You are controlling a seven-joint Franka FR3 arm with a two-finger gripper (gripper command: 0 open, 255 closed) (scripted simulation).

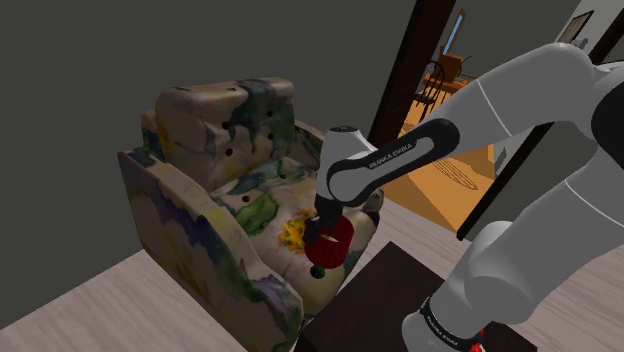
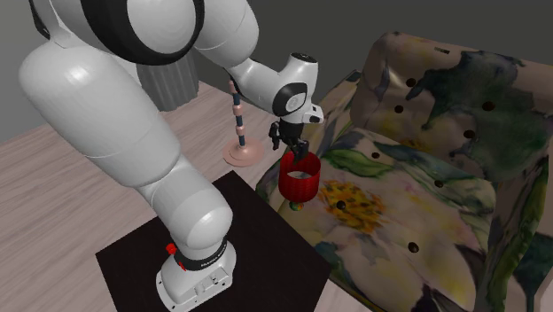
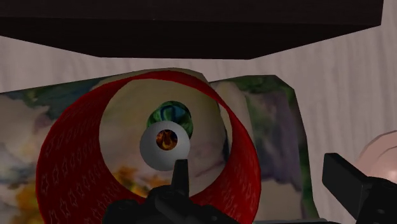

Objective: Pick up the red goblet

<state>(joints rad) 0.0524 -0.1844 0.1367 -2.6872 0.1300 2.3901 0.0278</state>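
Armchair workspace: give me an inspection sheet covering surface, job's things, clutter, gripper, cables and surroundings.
Surface: floral armchair seat, beside the dark stand.
Job's things: red goblet, upright at the seat's front edge.
Clutter: beaded post on a pink round base, on the floor.
Gripper: gripper open, one finger inside the goblet, the other outside its wall.
Cables: nothing seen.
Surroundings: pale plank floor, grey walls, doorway to an orange-floored room.

Open air above the armchair seat (image 2: 390, 213); arms (image 1: 190, 230) and backrest (image 1: 225, 115) wall three sides, dark stand (image 2: 266, 239) crowds the seat's front edge.
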